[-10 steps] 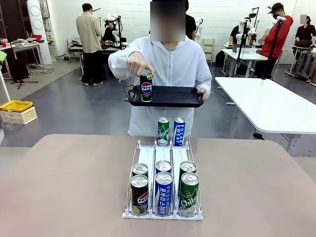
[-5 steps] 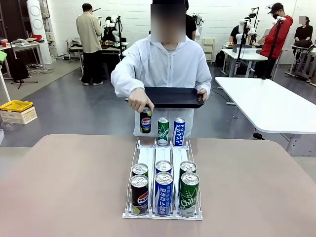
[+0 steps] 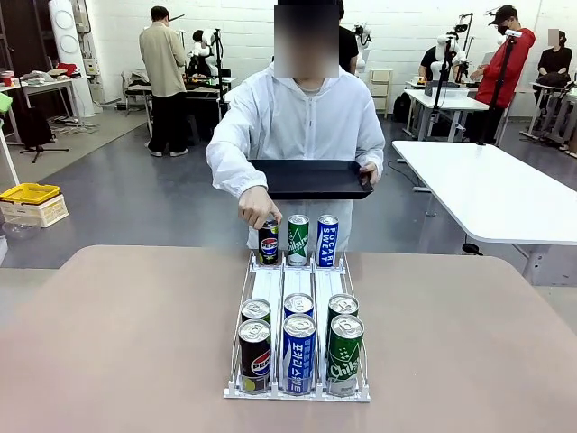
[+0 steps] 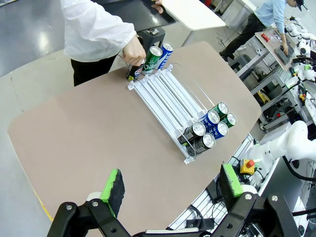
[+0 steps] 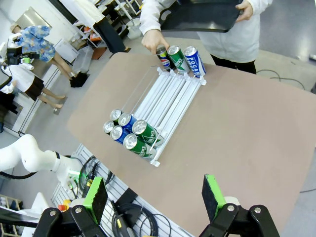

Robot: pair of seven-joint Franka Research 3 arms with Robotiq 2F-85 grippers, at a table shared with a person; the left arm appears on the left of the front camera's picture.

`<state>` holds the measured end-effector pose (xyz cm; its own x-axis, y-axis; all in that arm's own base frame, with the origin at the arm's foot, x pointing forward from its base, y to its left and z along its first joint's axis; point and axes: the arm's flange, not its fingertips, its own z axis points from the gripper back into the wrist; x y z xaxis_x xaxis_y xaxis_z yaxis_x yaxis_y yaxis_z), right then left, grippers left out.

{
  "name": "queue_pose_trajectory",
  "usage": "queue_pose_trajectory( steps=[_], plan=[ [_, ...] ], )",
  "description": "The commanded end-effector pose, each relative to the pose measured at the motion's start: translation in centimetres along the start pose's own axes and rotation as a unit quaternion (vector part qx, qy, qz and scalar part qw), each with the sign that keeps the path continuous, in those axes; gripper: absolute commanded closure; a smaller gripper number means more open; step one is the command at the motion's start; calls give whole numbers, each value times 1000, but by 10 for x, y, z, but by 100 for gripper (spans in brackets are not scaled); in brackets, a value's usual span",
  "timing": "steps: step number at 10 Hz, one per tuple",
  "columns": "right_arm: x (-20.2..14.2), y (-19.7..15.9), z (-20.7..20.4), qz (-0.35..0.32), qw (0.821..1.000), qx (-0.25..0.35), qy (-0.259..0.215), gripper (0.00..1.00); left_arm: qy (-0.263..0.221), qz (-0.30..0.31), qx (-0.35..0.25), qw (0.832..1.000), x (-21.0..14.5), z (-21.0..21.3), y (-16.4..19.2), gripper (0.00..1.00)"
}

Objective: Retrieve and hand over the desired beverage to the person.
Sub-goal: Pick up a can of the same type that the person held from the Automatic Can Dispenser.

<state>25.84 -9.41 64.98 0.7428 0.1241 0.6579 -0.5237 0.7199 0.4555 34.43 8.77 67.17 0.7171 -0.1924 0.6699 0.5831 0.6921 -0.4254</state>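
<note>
The person (image 3: 306, 117) in a white jacket stands at the far side of the table, one hand holding a black tray (image 3: 311, 178). Their other hand (image 3: 259, 207) rests on top of a Pepsi can (image 3: 268, 244) at the far end of the rack's left lane, beside a green can (image 3: 297, 239) and a blue Pocari Sweat can (image 3: 327, 239). At the rack's near end stand several cans: Pepsi (image 3: 255, 356), blue (image 3: 298, 354), green (image 3: 343, 354). My left gripper (image 4: 170, 190) and right gripper (image 5: 154, 195) hover high above the table, both open and holding nothing.
The white three-lane rack (image 3: 268, 289) sits mid-table, its lanes bare between the two groups of cans. Bare tabletop (image 3: 117, 334) lies on both sides of it. Other people and white tables (image 3: 487, 189) stand behind the person.
The person took the Pepsi can off the tray and lowered it into the far end of the left lane. The tray dropped slightly. Neither gripper changed.
</note>
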Motion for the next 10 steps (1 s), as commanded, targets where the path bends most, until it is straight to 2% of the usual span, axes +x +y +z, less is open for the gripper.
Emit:
queue_pose_trajectory(
  steps=[1, 10],
  plan=[
    [2, 0, -1, 5, 1000, 7, -1, 0, -5, -7, -8, 1000, 1, 1, 0, 0],
    [2, 0, -1, 5, 1000, 7, -1, 0, -5, -7, -8, 1000, 1, 1, 0, 0]
  ],
)
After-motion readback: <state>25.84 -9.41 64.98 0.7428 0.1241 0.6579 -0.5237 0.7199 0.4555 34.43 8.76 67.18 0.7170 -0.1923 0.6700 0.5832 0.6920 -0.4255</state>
